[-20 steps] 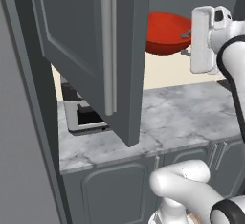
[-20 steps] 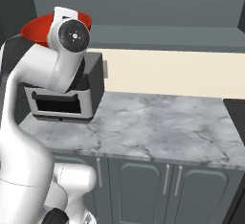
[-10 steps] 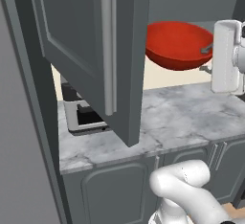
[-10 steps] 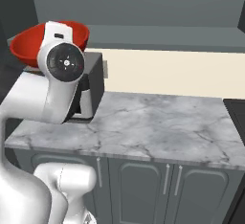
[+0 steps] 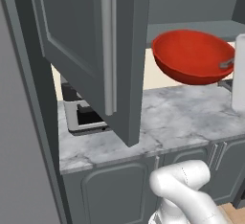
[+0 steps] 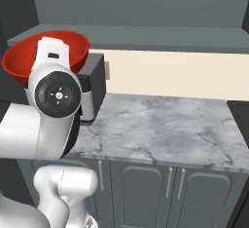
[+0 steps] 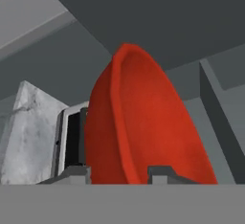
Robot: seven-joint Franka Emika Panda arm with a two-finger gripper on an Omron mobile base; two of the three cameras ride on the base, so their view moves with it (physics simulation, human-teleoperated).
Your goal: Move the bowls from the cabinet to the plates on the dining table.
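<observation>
Between the gripper fingers: rim of the red bowl (image 7: 143,122), gripper (image 7: 119,173) fingers well apart, one finger outside the wall, one inside
Bowl position: lifted in the air, well above the desk (image 5: 191,117), tilted in the left base view, also seen at (image 6: 29,56) behind the arm's wrist
Step in hand: carrying the red bowl out of the cabinet (image 5: 81,41), judged; bowl looks clear of the cabinet opening
Cream bowl: can't place it in these views
Plates and dining table: not seen from here, so the drop spot is not yet ahead of the gripper
Next move calls for: judged, swing the held bowl away from the cabinet, base likely has to drive round to the dining table, keep grip firm since only the rim is pinched
Edge beside the gripper: open cabinet door (image 5: 115,74) with long silver handle (image 5: 109,55), on the far side of the bowl from the gripper, near but apart
Below the gripper: marble desk top, toaster oven (image 5: 81,115) sitting under the door
Behind the bowl: cream wall and grey ledge, apart
Open room: free air over the bare marble below and away from the door, best way out, judged
Risk: tilted bowl may slip or rotate in the pinch; door edge could clip it if swung that way
</observation>
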